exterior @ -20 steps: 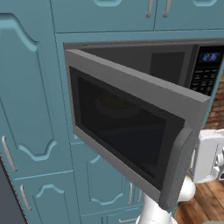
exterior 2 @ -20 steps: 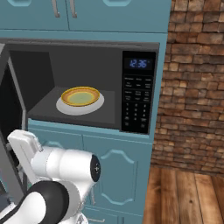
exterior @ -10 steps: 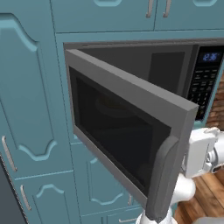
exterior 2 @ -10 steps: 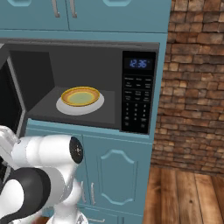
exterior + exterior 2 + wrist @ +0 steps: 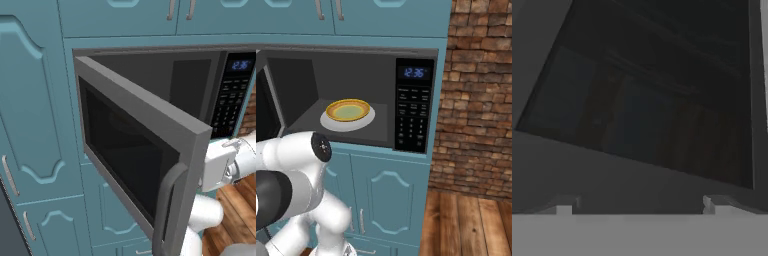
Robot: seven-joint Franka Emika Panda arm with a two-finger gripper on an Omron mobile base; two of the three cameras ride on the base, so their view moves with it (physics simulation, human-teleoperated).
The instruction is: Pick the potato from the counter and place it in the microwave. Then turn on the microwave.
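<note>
Our gripper (image 5: 637,202), fingers spread wide and empty, faces the grey steel-framed microwave's (image 5: 415,102) half-open dark glass door (image 5: 145,155); a yellow-rimmed bowl (image 5: 348,109) sits inside.

The white arm (image 5: 296,190) is bent at the elbow, its end effector (image 5: 639,204) spread wide.

In the left base view, the swung-out dark glass door (image 5: 135,165) of the wide grey steel-framed microwave (image 5: 195,75) is blocking most of the oven cavity, and its curved grey bar handle (image 5: 165,210) is running off the frame at 6 o'clock. In the right base view, the door is being cut off at 9 o'clock. In the hand view, the door glass is showing only blurred dark reflections.
</note>
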